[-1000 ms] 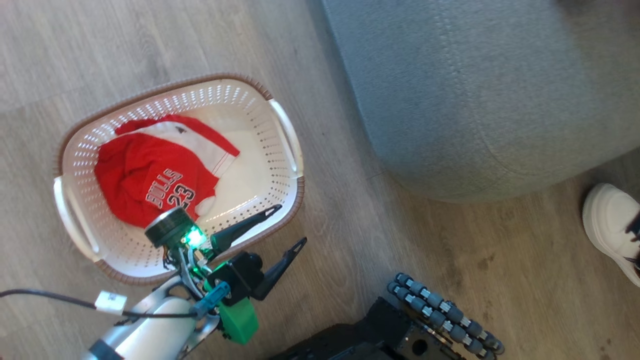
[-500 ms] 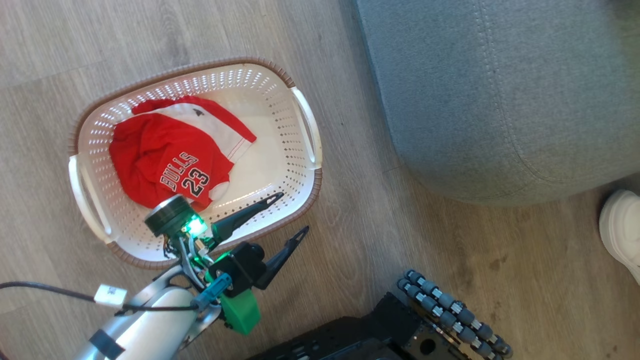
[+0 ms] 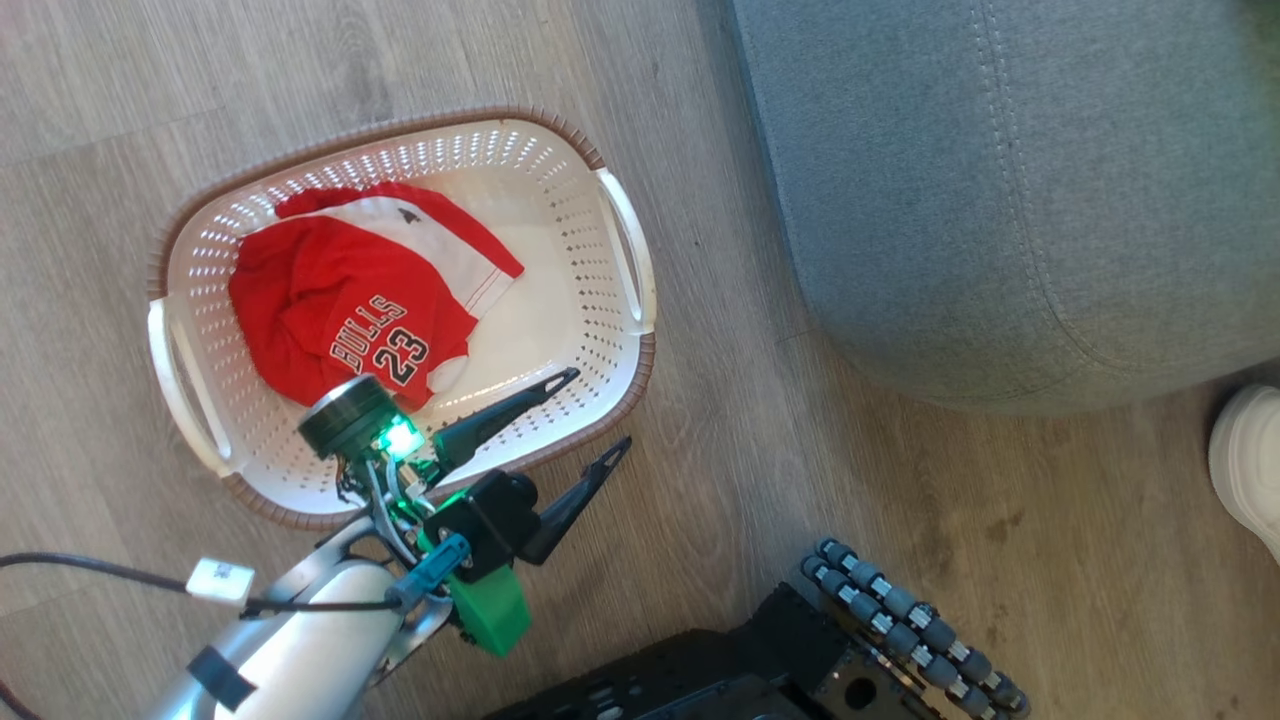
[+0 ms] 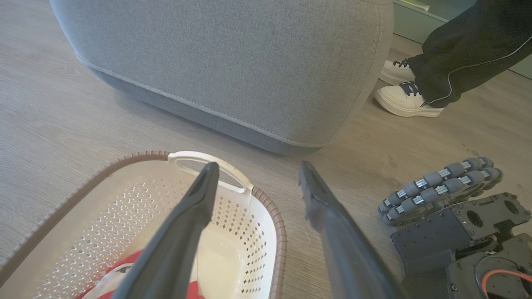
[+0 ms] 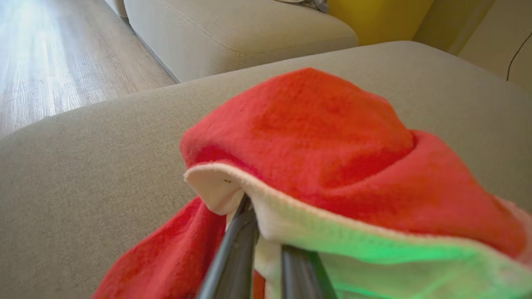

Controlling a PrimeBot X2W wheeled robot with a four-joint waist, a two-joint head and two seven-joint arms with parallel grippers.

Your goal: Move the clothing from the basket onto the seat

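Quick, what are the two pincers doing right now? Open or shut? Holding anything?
Left pincer: open, empty, over the basket rim.
Right pincer: shut on a red-and-white garment.

Home living room: upholstered seat [image 3: 1000,200], wood floor [image 3: 900,480], laundry basket [image 3: 600,330]

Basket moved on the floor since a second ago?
No. The laundry basket sits further right in the head view, but the grey seat shifted likewise and the gap between them looks unchanged: camera moved, not basket.
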